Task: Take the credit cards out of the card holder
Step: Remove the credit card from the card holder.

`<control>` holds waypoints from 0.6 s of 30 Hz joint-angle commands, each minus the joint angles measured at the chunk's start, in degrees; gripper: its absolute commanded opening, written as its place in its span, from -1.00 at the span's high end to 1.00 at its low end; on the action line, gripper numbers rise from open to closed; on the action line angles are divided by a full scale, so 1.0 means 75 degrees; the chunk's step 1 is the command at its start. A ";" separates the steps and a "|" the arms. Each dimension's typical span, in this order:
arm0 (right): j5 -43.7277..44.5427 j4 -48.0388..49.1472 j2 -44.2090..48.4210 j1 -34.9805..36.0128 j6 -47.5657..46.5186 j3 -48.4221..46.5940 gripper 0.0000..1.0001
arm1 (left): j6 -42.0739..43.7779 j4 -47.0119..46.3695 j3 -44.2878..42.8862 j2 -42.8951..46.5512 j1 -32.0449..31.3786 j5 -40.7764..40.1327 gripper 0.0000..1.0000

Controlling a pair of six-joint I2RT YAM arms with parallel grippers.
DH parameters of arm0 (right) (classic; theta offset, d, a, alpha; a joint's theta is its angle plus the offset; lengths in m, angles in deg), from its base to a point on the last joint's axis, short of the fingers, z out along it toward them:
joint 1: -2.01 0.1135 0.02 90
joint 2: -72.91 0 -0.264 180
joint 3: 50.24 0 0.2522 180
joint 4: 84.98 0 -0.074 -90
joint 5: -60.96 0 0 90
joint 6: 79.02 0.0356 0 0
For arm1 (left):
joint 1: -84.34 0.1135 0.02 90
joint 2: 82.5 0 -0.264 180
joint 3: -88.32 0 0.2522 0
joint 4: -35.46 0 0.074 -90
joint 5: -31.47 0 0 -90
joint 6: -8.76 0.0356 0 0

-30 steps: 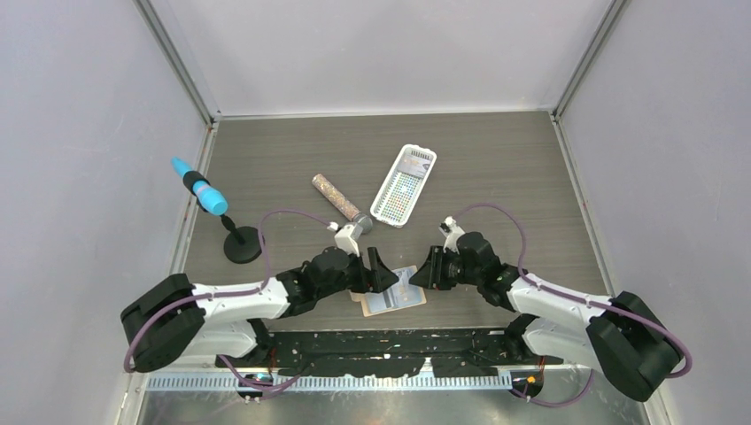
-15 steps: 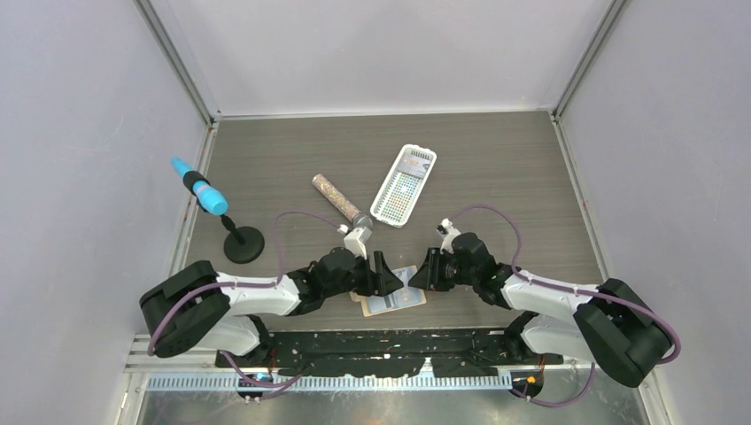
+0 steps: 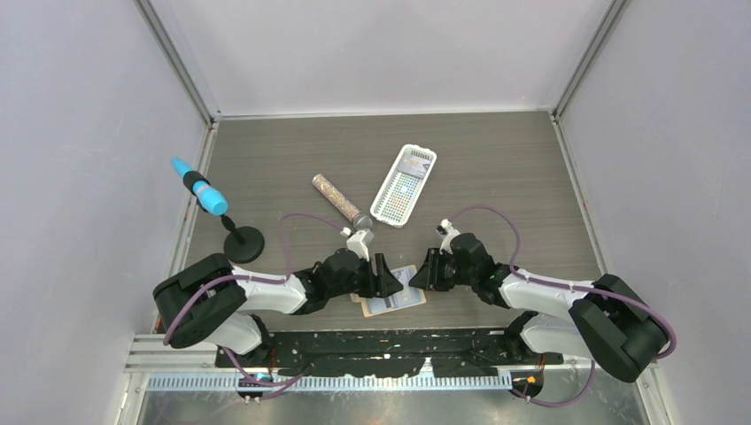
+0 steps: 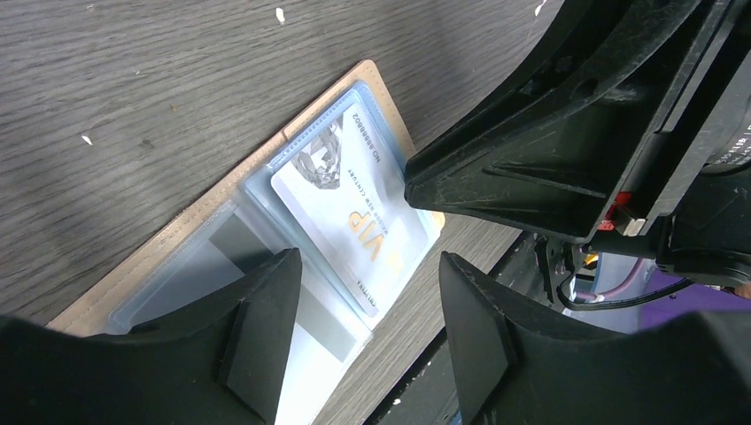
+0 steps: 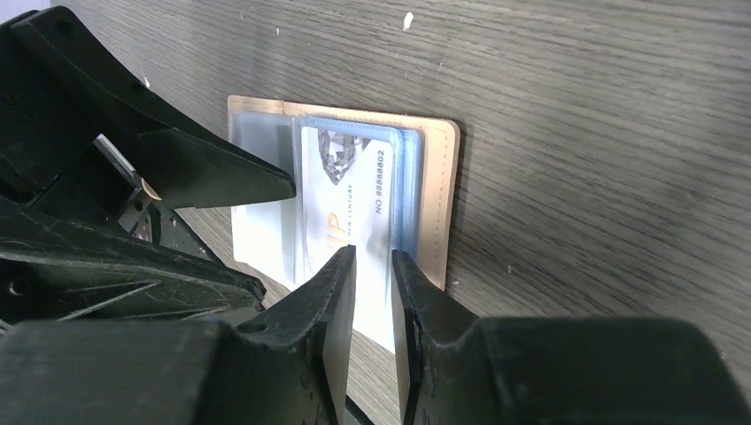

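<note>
Left gripper (image 4: 367,261): your fingers are spread wide, holding nothing, low over the card holder (image 5: 438,204).
Right gripper (image 5: 372,257): fingers nearly together with a thin slit, tips at the top card's edge; can't tell if it's nipped.
Card holder: open flat on the table (image 3: 496,168), between your grippers.
Credit cards (image 5: 354,195): in the pockets, the VIP one on top, poking past the holder's edge.

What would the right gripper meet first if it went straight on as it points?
Most likely the VIP card in the open card holder: the right gripper, nearly shut, sits right over it. Height above it is unclear; the left gripper lies beyond.
</note>
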 commanded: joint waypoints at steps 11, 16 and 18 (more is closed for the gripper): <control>0.0299 -0.0672 0.0720 0.0081 -0.0220 -0.0271 0.48 | 0.0123 -0.0354 -0.0093 -0.0045 0.0025 -0.0032 -0.16; 0.0342 -0.0798 0.0919 0.0076 -0.0228 -0.0433 0.45 | 0.0138 -0.0328 -0.0099 -0.0035 0.0010 -0.0040 -0.16; 0.0284 -0.0716 0.0814 0.0079 -0.0192 -0.0460 0.45 | 0.0138 -0.0339 -0.0104 -0.0060 0.0008 -0.0013 -0.15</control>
